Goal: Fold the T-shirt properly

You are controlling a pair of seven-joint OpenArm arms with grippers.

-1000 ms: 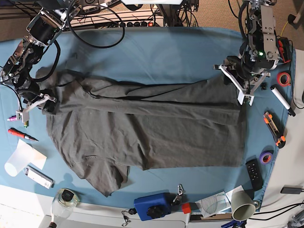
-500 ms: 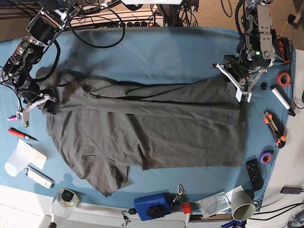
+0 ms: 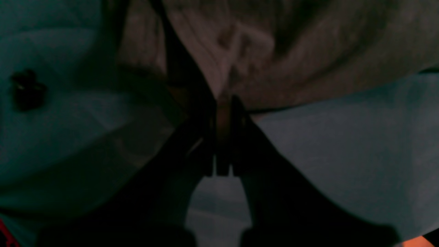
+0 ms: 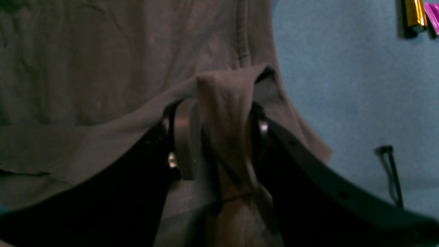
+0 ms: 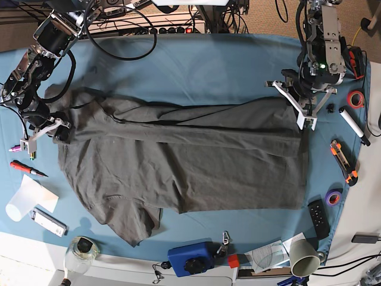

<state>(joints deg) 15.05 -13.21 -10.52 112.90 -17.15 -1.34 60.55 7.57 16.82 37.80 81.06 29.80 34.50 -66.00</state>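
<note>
Left gripper (image 3: 223,113): jaws brought fully together at the edge of the T-shirt (image 5: 178,161), with only a thin sliver of charcoal fabric visible between the tips; whether the hem is truly caught cannot be confirmed from the dark wrist view. Right gripper (image 4: 219,137): jaws moderately apart, around a thick bunched fold of the same garment. The T-shirt lies spread across the blue tablecloth (image 5: 196,65), part-folded lengthwise, one sleeve trailing toward the near edge. Risk: a shallow left-hand pinch may slip on lifting, so that corner drops and the fold skews; uneven pull between the arms could drag the shirt toward the tape roll (image 5: 356,98) and marker (image 5: 353,126) beside it.
</note>
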